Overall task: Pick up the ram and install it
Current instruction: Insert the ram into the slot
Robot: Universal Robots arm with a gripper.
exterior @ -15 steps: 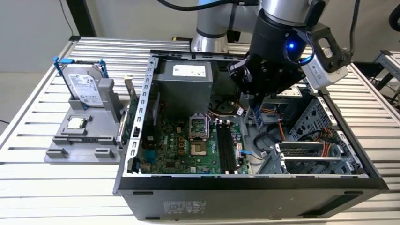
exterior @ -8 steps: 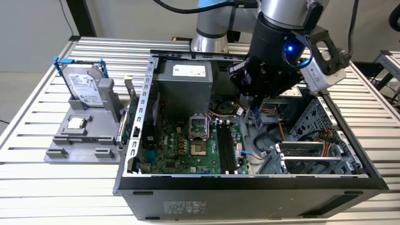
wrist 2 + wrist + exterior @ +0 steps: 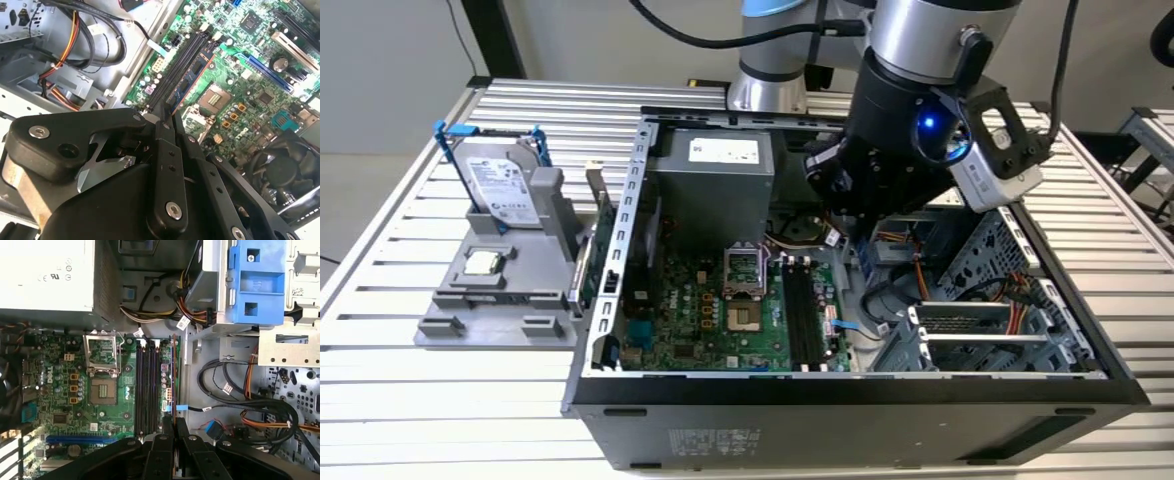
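The ram (image 3: 194, 74) is a thin blue stick with dark chips and an orange edge, and my gripper (image 3: 170, 116) is shut on one end of it. In the first wrist view the ram (image 3: 173, 375) is edge-on, a narrow line running out from the gripper (image 3: 173, 422). It hangs above the motherboard, lengthwise along the black memory slots (image 3: 146, 385) and just to the side of them nearer the drive bay. The memory slots (image 3: 181, 64) look unfilled. In the exterior view the arm's wrist (image 3: 894, 150) hangs over the open computer case, above the memory slots (image 3: 801, 315).
Inside the case are the power supply (image 3: 714, 180), the processor socket (image 3: 102, 390), a blue drive bracket (image 3: 257, 282) and loose cables (image 3: 250, 390). On the exterior view's left, a grey stand (image 3: 494, 300) holds a hard drive (image 3: 500, 185) and a processor chip (image 3: 483, 263).
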